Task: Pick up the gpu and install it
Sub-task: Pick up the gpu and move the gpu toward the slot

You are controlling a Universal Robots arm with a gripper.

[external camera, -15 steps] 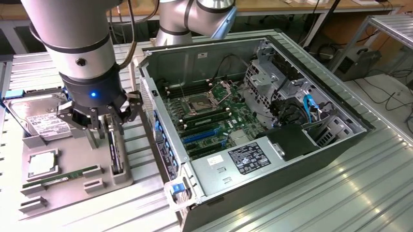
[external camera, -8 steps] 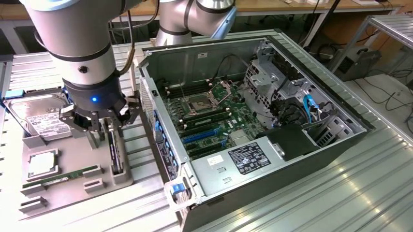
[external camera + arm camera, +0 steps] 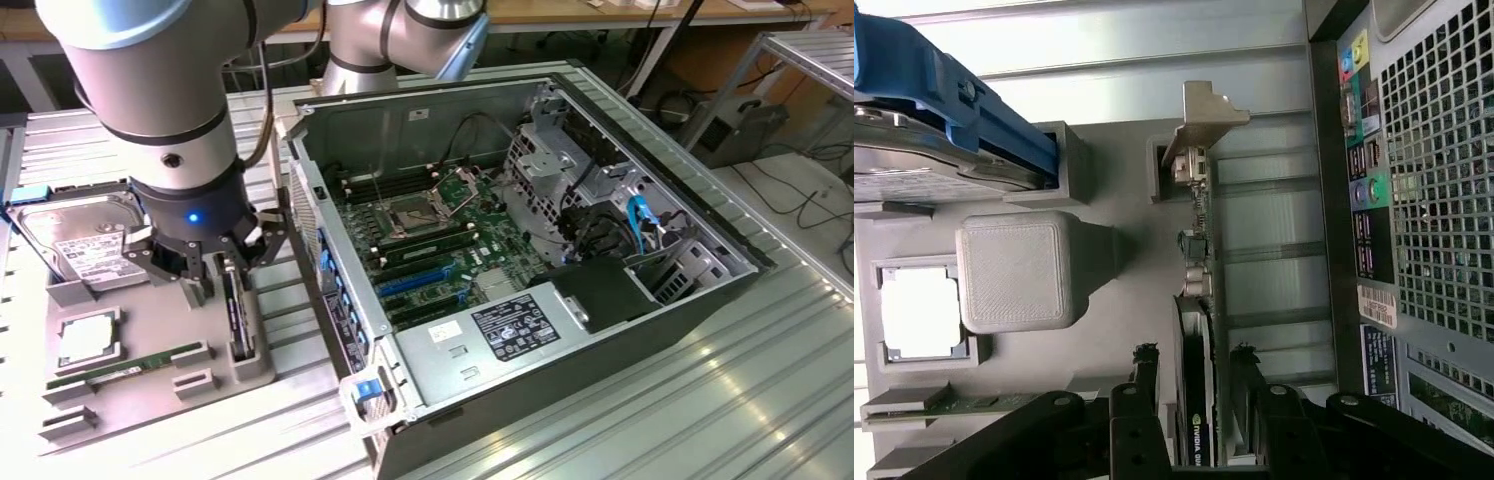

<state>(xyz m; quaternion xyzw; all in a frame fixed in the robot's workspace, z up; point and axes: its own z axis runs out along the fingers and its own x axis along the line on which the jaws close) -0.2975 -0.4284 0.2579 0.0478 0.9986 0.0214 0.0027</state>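
The gpu (image 3: 242, 312) stands on its long edge in a slot of the grey holder tray (image 3: 147, 405), at the exterior view's left, next to the open computer case (image 3: 534, 250). In the wrist view the gpu (image 3: 1199, 290) is a thin dark card with its silvery bracket (image 3: 1204, 115) at the far end. My gripper (image 3: 224, 278) hangs right over the card. It is open, and the two black fingers (image 3: 1145, 385) straddle the gpu near its non-bracket end, with a small gap on at least one side. The motherboard's blue expansion slots (image 3: 420, 282) lie bare inside the case.
The tray also holds a silver hard drive (image 3: 80, 245) with a blue caddy (image 3: 944, 100), a CPU (image 3: 87, 340) and a green RAM stick (image 3: 127, 365). The case's rear wall (image 3: 1434, 200) stands close beside the gpu. A grey block (image 3: 1019, 270) rises from the tray.
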